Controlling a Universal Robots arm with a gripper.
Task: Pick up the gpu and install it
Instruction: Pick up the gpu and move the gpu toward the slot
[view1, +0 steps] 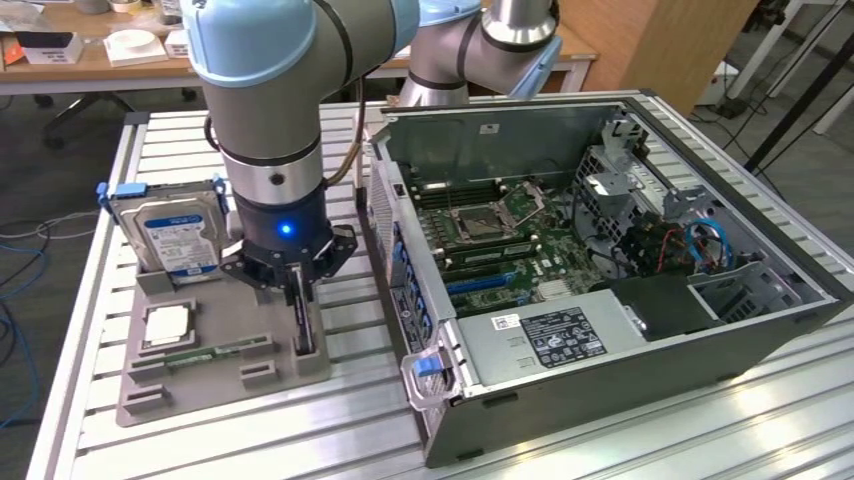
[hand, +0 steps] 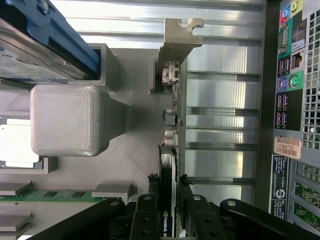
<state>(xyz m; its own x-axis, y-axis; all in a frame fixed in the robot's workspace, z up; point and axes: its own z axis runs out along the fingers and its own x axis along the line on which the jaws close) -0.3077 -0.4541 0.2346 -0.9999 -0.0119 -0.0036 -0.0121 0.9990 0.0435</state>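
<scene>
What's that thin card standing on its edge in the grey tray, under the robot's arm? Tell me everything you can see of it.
The gpu is a thin card standing on its long edge in a slot of the grey tray, beside the open computer case. Seen edge-on, it shows a dark cooler, small connectors and a bent silver bracket at one end. The tool is down over the other end.
</scene>
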